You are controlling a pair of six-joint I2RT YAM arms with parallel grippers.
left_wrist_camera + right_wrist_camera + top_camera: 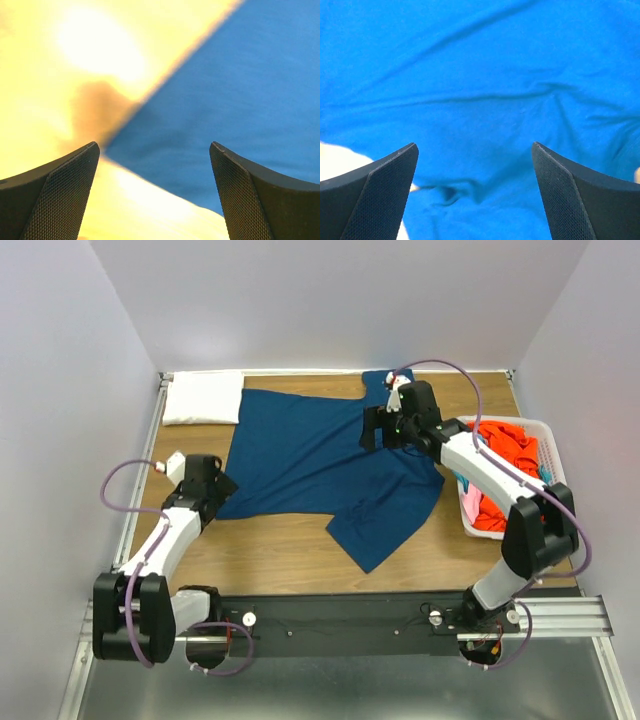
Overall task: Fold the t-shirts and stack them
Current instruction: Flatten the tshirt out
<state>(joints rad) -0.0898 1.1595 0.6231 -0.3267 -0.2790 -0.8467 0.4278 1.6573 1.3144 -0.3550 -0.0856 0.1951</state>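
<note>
Navy t-shirt [320, 465] lies spread between left claw [224, 484] and right claw [369, 430], seemingly touching neither.

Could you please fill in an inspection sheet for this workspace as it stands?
Surface: wooden table, bare near the arms.
Job's things: large navy blue cloth t-shirt spread out mid-table; folded white cloth shirt at far left corner; orange cloth shirts, plus pink and teal bits, heaped in white slatted plastic basket.
Clutter: only that basket, at the right edge.
Hands: left hand open at the blue shirt's left corner; right hand open above its far part.
Cables: purple cables loop from both arms.
Surroundings: pale walls; nothing else seen.
</note>
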